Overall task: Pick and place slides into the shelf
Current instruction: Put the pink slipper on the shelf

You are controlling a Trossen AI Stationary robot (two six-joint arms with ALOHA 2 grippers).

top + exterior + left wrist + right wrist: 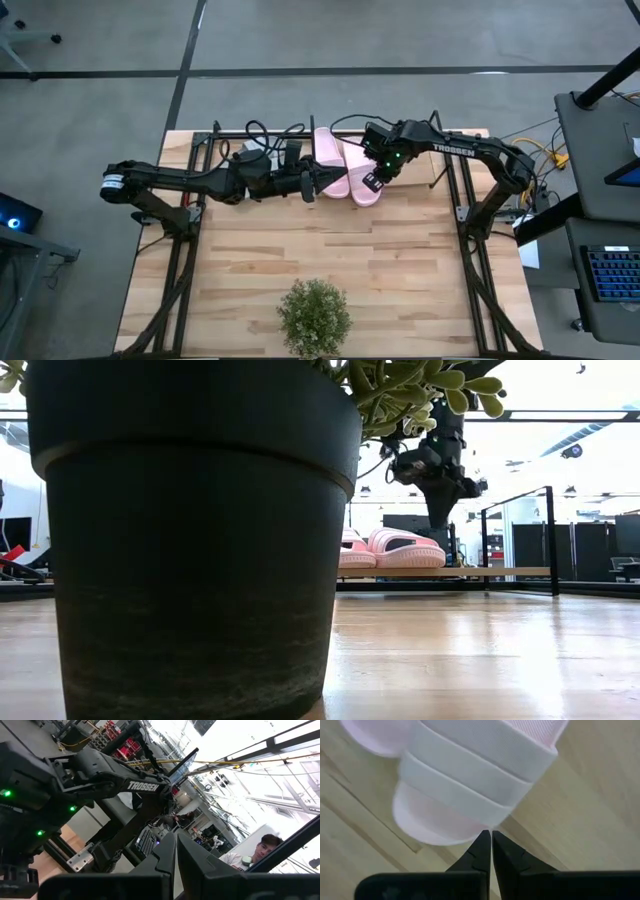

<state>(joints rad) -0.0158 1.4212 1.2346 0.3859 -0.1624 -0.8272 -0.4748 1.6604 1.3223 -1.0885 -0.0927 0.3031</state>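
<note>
Two pale pink slides (328, 160) (364, 178) lie side by side, soles down, on the shelf board (480, 571) at the far side of the table. My right gripper (487, 837) is shut and points down over the right-hand slide (470, 775), with its tips at the edge of the wide strap. My left gripper (326, 183) is shut and reaches level from the table's left, ending high above the slides. In the low view a plant pot hides the left part of the shelf. My right gripper has its shut fingertips by the strap's edge (492, 822) on the right pink slide, coming from above. I cannot tell whether they touch it. The slide lies flat on the shelf board. My left gripper touches nothing that shows.
A potted plant (314, 318) stands at the middle of the table's near edge and fills the low view's left (190, 540). Black metal uprights (549, 540) frame the shelf. Bare plank tabletop (330, 245) lies between plant and shelf. A person (267, 847) shows beyond the table.
</note>
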